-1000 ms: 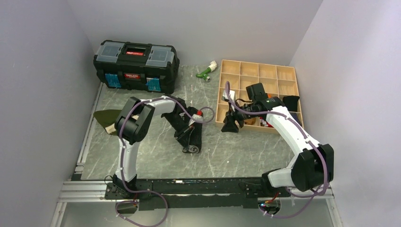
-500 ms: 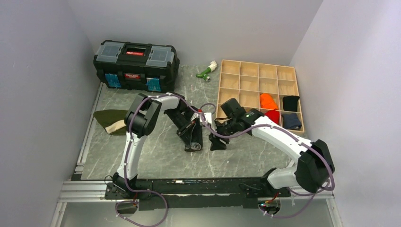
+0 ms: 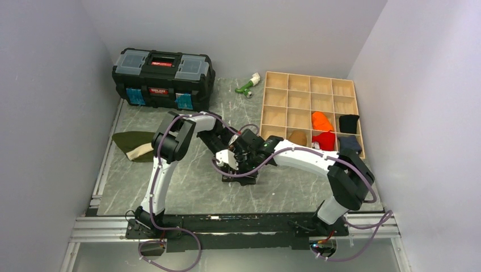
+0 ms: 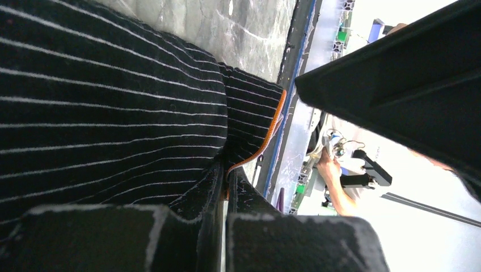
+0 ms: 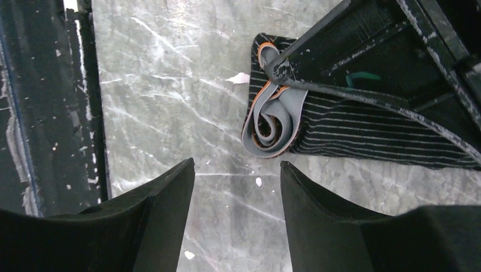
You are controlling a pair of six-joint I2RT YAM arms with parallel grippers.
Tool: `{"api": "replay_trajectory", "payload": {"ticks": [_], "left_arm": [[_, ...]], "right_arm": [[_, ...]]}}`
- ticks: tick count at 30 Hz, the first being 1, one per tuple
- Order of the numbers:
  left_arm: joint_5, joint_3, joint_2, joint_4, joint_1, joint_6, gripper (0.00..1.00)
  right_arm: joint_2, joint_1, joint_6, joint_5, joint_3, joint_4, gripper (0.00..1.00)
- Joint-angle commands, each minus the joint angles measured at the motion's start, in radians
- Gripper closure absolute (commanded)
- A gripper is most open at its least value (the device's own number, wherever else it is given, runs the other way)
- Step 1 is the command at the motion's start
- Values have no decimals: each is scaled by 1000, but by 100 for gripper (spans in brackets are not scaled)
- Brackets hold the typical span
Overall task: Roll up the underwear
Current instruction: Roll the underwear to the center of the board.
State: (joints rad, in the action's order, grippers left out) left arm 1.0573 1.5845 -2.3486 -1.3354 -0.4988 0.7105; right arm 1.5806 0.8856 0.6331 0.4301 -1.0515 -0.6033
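Observation:
The underwear (image 5: 351,133) is a black roll with fine grey stripes, lying on the marble table. Its grey, orange-edged waistband (image 5: 273,122) spirals at the near end. In the left wrist view the striped cloth (image 4: 113,102) fills the left part of the frame. My left gripper (image 4: 225,181) is shut on the underwear, with orange-edged fabric pinched between its fingers. It also shows in the top view (image 3: 227,156). My right gripper (image 5: 237,170) is open and empty, just above the table beside the roll's waistband end. In the top view (image 3: 243,169) it covers most of the roll.
A black toolbox (image 3: 163,71) stands at the back left. An olive green garment (image 3: 131,144) lies at the left edge. A wooden compartment tray (image 3: 309,90) at the right holds several rolled cloths, one of them orange (image 3: 321,120). A green and white object (image 3: 248,85) lies behind.
My right arm has swung left from the wooden tray to the roll, ending beside my left gripper. The left gripper has stayed on the underwear.

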Motion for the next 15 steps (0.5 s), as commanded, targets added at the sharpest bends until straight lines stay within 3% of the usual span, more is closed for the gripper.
{"api": "replay_trajectory", "payload": {"ticks": [1,15], "left_arm": [[23,28,-5,12,-1,9,100],[45,32,-16,-25,0,41,100]], "right_arm": [[35,27,21,-64,-50,50,40],[119,108,-24,-215,-46,139,43]]}}
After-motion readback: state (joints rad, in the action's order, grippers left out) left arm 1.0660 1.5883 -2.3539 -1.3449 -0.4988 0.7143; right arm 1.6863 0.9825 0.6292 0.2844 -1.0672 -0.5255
